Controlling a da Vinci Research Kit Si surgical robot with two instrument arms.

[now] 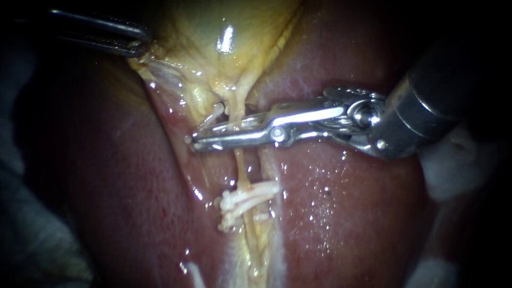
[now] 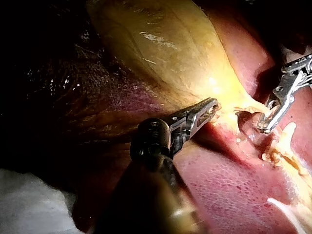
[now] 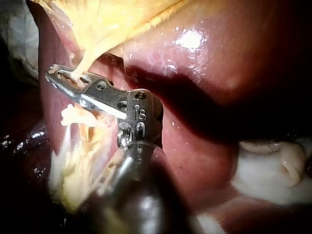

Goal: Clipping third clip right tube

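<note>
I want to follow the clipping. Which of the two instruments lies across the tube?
The right instrument, entering from the right, crosses the tube above the white clips. The left instrument is at the gallbladder edge.

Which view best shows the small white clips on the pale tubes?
Endoscope view: the small white clips lie unobstructed below the right instrument. The left wrist view shows them small, beyond that instrument; the right wrist view half hides them beside its instrument.

Endoscope close above the tube [image 1: 241,165], both wrist views share it
</note>
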